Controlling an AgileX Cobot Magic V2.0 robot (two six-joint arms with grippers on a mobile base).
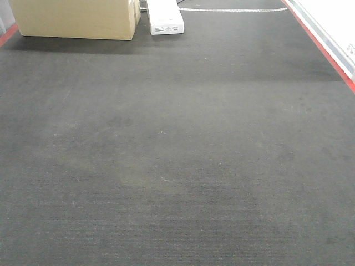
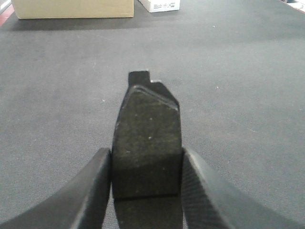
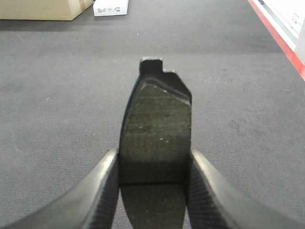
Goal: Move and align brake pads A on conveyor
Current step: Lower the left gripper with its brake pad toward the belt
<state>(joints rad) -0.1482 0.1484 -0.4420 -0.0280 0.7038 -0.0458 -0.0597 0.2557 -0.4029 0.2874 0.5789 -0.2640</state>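
Over the conveyor (image 1: 177, 166), your left fingers (image 2: 90, 191) are clamping one brake pad (image 2: 147, 138) and your right fingers (image 3: 102, 191) are clamping a second brake pad (image 3: 155, 129), while its surface ahead is showing none laid or aligned yet.

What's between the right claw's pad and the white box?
Only bare dark charcoal felt-like belt from grey-brown brake pad to small white box, in right wrist view.

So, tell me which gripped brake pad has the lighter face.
The brake pad in the right gripper: olive-grey, finely ribbed. The left gripper holds a darker, near-black speckled pad.
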